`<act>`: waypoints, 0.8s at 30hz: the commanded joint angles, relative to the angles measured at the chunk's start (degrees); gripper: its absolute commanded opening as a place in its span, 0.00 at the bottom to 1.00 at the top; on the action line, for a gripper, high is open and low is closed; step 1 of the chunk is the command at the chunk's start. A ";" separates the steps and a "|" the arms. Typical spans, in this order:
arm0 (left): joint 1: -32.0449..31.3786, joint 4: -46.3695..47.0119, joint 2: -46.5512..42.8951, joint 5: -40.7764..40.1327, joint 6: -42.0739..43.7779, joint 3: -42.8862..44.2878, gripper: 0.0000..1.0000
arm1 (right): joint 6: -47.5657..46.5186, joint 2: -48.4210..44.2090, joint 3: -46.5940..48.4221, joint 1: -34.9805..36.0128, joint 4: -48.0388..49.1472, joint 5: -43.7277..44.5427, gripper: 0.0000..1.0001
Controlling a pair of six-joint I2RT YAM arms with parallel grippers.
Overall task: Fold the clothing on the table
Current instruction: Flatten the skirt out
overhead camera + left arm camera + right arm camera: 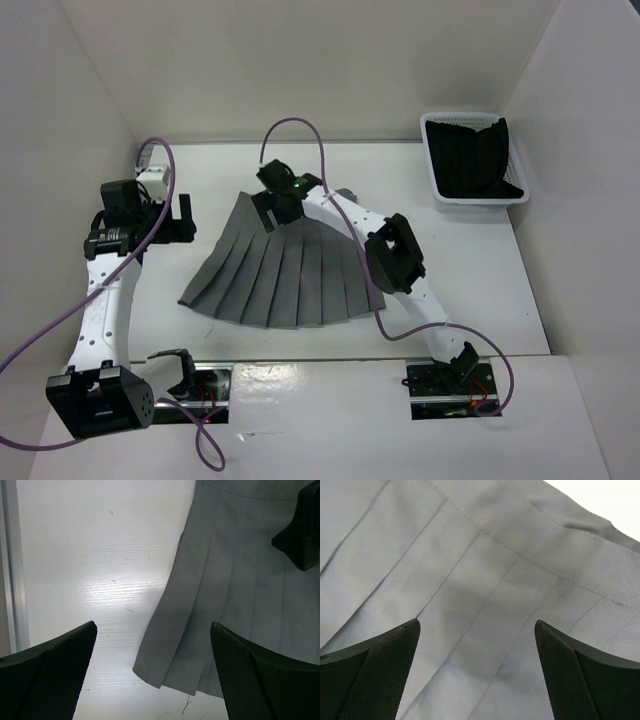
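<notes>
The clothing, a grey pleated skirt, lies fanned out flat on the white table, with its narrow waistband at the far end. My right gripper hovers open just above the waistband end; in the right wrist view its dark fingers stand wide apart over the pleats and waistband seam, holding nothing. My left gripper is open to the left of the skirt, above bare table. In the left wrist view the skirt's left hem corner lies between its spread fingers, untouched.
A white mesh basket holding black cloth stands at the far right of the table. Upright white walls close in the left, back and right sides. A metal rail runs along the table's left edge. Purple cables loop from both arms.
</notes>
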 commanded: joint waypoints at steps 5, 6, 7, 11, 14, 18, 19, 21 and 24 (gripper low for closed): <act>0.23 1.34 -1.26 -0.07 -1.13 -0.63 1.00 | 3.70 3.44 2.96 -2.96 -1.09 1.52 0.99; 0.23 1.34 -0.74 -0.07 -1.13 -0.63 1.00 | 3.70 3.44 2.35 -2.96 -1.09 1.52 0.99; 0.23 1.34 -0.74 -0.07 -1.13 -0.63 1.00 | 3.70 3.44 2.35 -3.48 -1.09 1.52 0.99; 0.23 1.34 -0.74 -0.07 -1.13 -0.63 1.00 | 3.70 4.05 1.21 -3.49 -0.57 -0.92 0.99; 0.23 1.34 -0.74 -0.07 -1.13 -0.63 1.00 | 3.08 4.59 -0.37 -3.49 -0.57 -3.57 0.99; 0.23 1.34 -1.26 -0.07 -1.13 -0.63 1.00 | 1.59 4.59 -3.27 -3.49 -0.04 -4.81 0.99; 0.23 1.34 -1.26 -0.07 -1.13 -0.63 1.00 | 1.06 4.59 -3.28 -3.49 -0.04 -4.81 0.99; 0.23 1.34 -1.26 -0.07 -1.13 -0.63 1.00 | 1.06 3.98 -5.12 -3.49 -0.04 -4.81 0.99; 0.23 1.34 -1.26 -0.07 -1.13 -0.63 1.00 | 1.06 2.84 -8.01 -3.49 1.71 -4.02 0.99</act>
